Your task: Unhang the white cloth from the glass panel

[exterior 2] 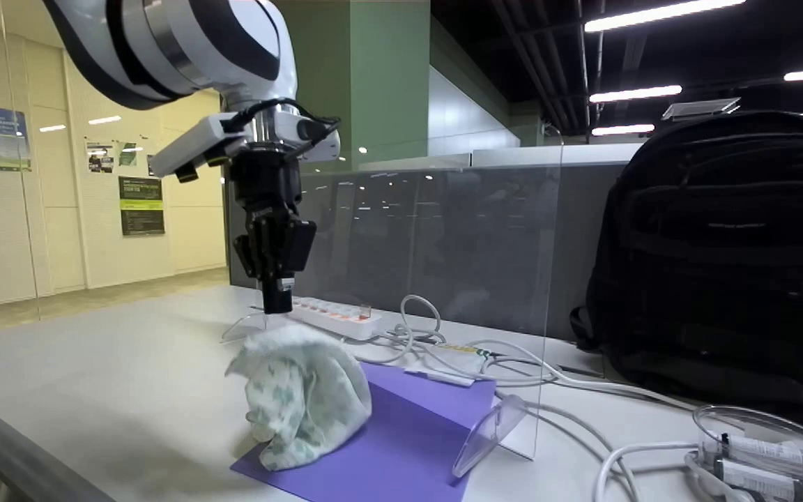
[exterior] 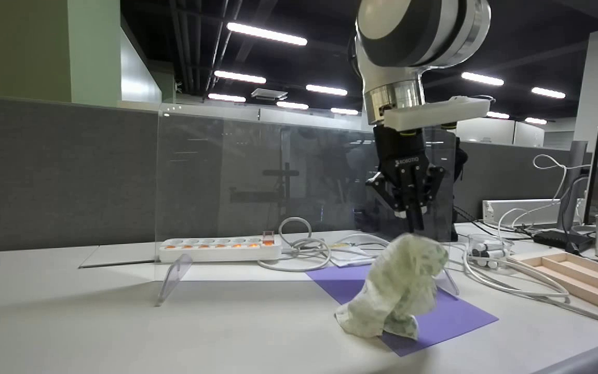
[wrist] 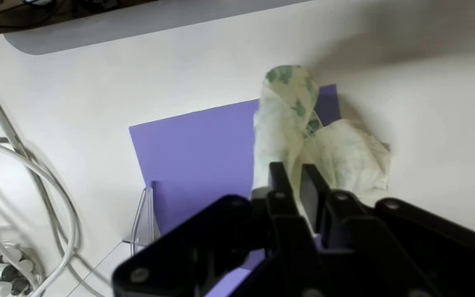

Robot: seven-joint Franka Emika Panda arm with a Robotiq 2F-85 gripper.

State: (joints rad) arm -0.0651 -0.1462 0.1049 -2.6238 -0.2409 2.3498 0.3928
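Note:
The white cloth with faint green print (exterior: 400, 285) is bunched and upright over the purple sheet, off the glass panel (exterior: 257, 182). It also shows in an exterior view (exterior 2: 304, 397) and in the wrist view (wrist: 289, 111). Whether its lower end rests on the sheet I cannot tell. My gripper (exterior: 415, 227) points down just above the cloth's top, with a small gap visible in an exterior view (exterior 2: 277, 310). In the wrist view its fingertips (wrist: 293, 167) stand a little apart with nothing held between them. The clear panel (exterior 2: 443, 237) stands upright behind the cloth.
A purple sheet (exterior: 460, 322) lies under the cloth. Clear panel feet (exterior: 174, 278) (exterior 2: 488, 436) stick out forward. A white power strip (exterior: 221, 249) and cables (exterior: 309, 249) lie behind the panel. A wooden tray (exterior: 584, 280), a clear cup of vials (exterior 2: 767, 453) and a black backpack (exterior 2: 722, 265) stand nearby.

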